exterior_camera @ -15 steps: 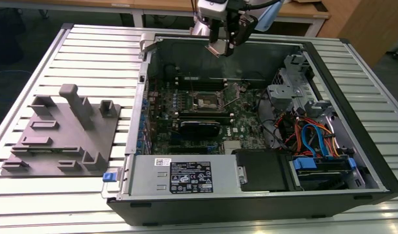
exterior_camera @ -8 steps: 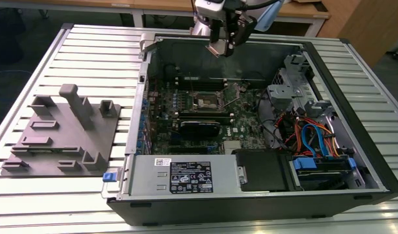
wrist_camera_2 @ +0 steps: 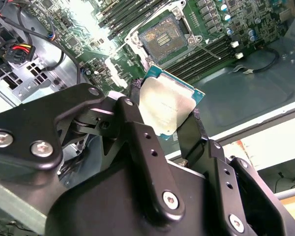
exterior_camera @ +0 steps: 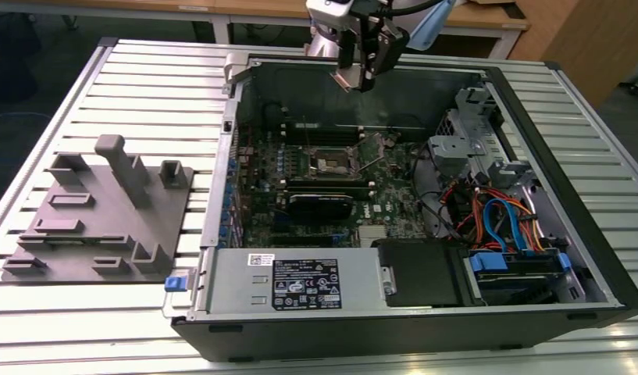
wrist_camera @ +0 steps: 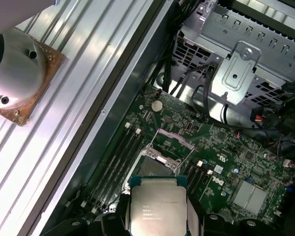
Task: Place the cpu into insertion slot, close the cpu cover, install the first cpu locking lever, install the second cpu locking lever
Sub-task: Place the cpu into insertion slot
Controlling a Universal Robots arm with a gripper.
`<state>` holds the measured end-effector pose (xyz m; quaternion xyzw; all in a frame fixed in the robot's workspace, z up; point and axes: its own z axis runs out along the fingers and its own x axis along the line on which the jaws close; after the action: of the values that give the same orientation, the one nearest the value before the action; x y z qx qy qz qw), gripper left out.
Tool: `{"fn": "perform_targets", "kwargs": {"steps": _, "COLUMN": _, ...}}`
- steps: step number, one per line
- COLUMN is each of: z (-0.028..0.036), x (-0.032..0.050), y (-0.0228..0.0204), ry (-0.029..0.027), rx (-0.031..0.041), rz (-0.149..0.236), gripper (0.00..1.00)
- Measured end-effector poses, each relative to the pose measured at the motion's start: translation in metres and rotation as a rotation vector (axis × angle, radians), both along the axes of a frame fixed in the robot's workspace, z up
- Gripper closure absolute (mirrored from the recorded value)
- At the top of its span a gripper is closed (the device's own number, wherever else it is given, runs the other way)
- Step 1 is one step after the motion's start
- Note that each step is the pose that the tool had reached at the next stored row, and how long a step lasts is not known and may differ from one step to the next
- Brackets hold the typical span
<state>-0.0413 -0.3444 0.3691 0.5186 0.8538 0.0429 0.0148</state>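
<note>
While the gripper (exterior_camera: 352, 83) hangs above the open computer case (exterior_camera: 584, 148), over its far side in the exterior view, its two black fingers (wrist_camera_2: 189, 132) are clamped on opposite edges of the chip (wrist_camera_2: 168, 104). The chip's other edges are free and its silver top is tilted. Well below it, on the green circuit board (exterior_camera: 386, 195), the socket (wrist_camera_2: 163, 42) lies uncovered, with its cover frame (wrist_camera: 173, 141) swung up off it. Open air separates chip and socket. Long memory slots (wrist_camera_2: 206, 54) run just beside the socket's edge, and cables (exterior_camera: 496, 219) crowd the case toward the exterior view's right.
</note>
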Motion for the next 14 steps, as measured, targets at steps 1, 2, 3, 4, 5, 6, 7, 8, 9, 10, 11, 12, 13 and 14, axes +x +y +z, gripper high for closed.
{"fn": "perform_targets", "kwargs": {"steps": 1, "z": 0.0000, "x": 0.0000, "y": 0.0000, "ry": -0.0001, "rx": 0.0000, "rz": 0.000, "gripper": 0.46}}
{"fn": "perform_targets", "kwargs": {"steps": 2, "z": 0.0000, "x": 0.0000, "y": 0.0000, "ry": 0.0000, "rx": 0.0000, "rz": 0.000, "gripper": 0.46}}
{"fn": "perform_targets", "kwargs": {"steps": 3, "z": 0.0000, "x": 0.0000, "y": 0.0000, "ry": -0.0001, "rx": 0.0000, "rz": 0.000, "gripper": 0.46}}
{"fn": "perform_targets", "kwargs": {"steps": 4, "z": 0.0000, "x": 0.0000, "y": 0.0000, "ry": 0.0000, "rx": 0.0000, "rz": 0.000, "gripper": 0.46}}
{"fn": "perform_targets", "kwargs": {"steps": 5, "z": 0.0000, "x": 0.0000, "y": 0.0000, "ry": -0.0001, "rx": 0.0000, "rz": 0.000, "gripper": 0.46}}
{"fn": "perform_targets", "kwargs": {"steps": 6, "z": 0.0000, "x": 0.0000, "y": 0.0000, "ry": -0.0001, "rx": 0.0000, "rz": 0.000, "gripper": 0.46}}
{"fn": "perform_targets", "kwargs": {"steps": 7, "z": 0.0000, "x": 0.0000, "y": 0.0000, "ry": -0.0001, "rx": 0.0000, "rz": -0.001, "gripper": 0.46}}
{"fn": "perform_targets", "kwargs": {"steps": 8, "z": 0.0000, "x": 0.0000, "y": 0.0000, "ry": -0.0001, "rx": 0.0000, "rz": -0.001, "gripper": 0.46}}
{"fn": "perform_targets", "kwargs": {"steps": 9, "z": 0.0000, "x": 0.0000, "y": 0.0000, "ry": 0.0000, "rx": 0.0000, "rz": -0.001, "gripper": 0.46}}
{"fn": "perform_targets", "kwargs": {"steps": 10, "z": 0.0000, "x": 0.0000, "y": 0.0000, "ry": -0.0001, "rx": 0.0000, "rz": -0.001, "gripper": 0.46}}
{"fn": "perform_targets", "kwargs": {"steps": 11, "z": 0.0000, "x": 0.0000, "y": 0.0000, "ry": -0.0001, "rx": 0.0000, "rz": -0.001, "gripper": 0.46}}
{"fn": "perform_targets", "kwargs": {"steps": 12, "z": 0.0000, "x": 0.0000, "y": 0.0000, "ry": -0.0001, "rx": 0.0000, "rz": -0.001, "gripper": 0.46}}
{"fn": "perform_targets", "kwargs": {"steps": 13, "z": 0.0000, "x": 0.0000, "y": 0.0000, "ry": -0.0001, "rx": 0.0000, "rz": -0.001, "gripper": 0.46}}
{"fn": "perform_targets", "kwargs": {"steps": 14, "z": 0.0000, "x": 0.0000, "y": 0.0000, "ry": -0.0001, "rx": 0.0000, "rz": -0.002, "gripper": 0.46}}
